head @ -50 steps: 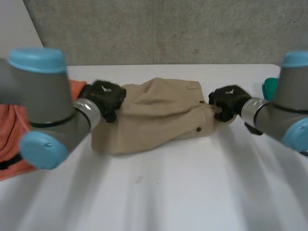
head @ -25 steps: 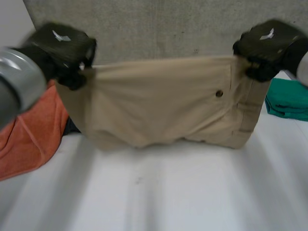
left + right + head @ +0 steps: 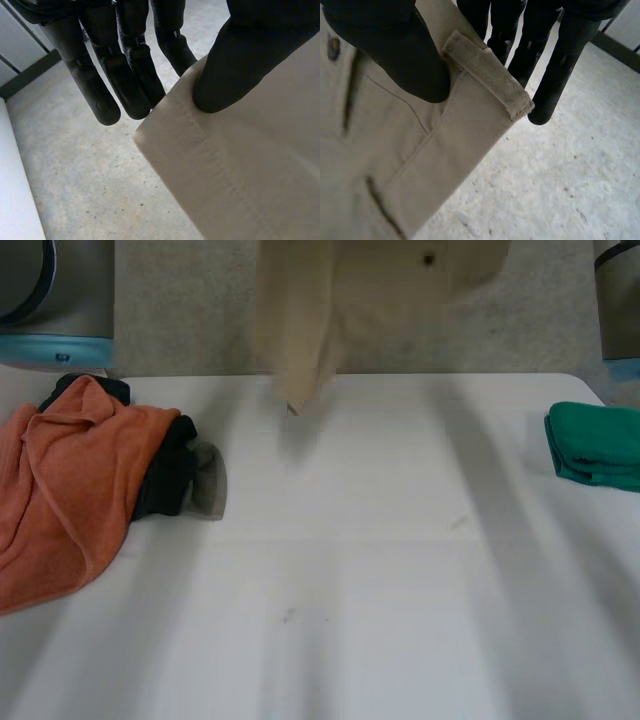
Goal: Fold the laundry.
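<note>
Since half a second ago the khaki garment has gone up: its lower edge was then down near the bench, and now most of it hangs high against the grey wall

Head view: I see the garment's lowest tip over the far edge of the bench; whether it touches there I cannot tell. On the bench at my left lies a crumpled orange cloth, with a dark garment tucked against its side and a grey piece just beyond that. A folded green cloth sits at the right edge, well apart from the rest. The left arm and right arm are raised at either side

Left wrist view: the left hand has its thumb pressed onto a corner of the khaki fabric, beside a stitched hem. Its fingers run nearly straight behind the corner, so the cloth is clamped between thumb and fingers. Concrete wall stands behind

Right wrist view: the right hand has its thumb on the waistband, just beside a belt loop. Its fingers back the band from behind, clamping it. A dark button sits beside the thumb
</note>
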Controlling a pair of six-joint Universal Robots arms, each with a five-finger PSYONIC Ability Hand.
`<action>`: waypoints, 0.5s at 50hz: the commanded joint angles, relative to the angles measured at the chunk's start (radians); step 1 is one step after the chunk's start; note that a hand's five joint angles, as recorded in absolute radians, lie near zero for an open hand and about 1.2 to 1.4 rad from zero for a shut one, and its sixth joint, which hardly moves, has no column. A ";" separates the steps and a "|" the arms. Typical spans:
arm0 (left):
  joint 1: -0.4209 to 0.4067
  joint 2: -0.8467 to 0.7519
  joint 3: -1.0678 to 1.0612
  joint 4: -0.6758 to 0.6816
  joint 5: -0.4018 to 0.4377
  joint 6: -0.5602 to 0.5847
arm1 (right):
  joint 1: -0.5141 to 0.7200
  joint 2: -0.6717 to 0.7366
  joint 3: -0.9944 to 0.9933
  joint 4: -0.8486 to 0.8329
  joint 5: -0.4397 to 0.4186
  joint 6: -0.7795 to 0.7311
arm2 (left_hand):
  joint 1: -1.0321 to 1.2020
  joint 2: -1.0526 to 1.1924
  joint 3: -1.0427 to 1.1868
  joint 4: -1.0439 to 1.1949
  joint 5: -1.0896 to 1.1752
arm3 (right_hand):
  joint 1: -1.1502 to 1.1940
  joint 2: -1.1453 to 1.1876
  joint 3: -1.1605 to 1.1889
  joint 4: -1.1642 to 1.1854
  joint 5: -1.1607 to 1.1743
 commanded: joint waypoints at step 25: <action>-0.109 0.024 -0.971 -0.153 0.020 -0.029 | 0.014 0.160 0.564 0.490 -0.082 -0.353 | 0.230 0.199 0.204 0.194 0.236 | 0.276 0.220 0.209 0.198 0.219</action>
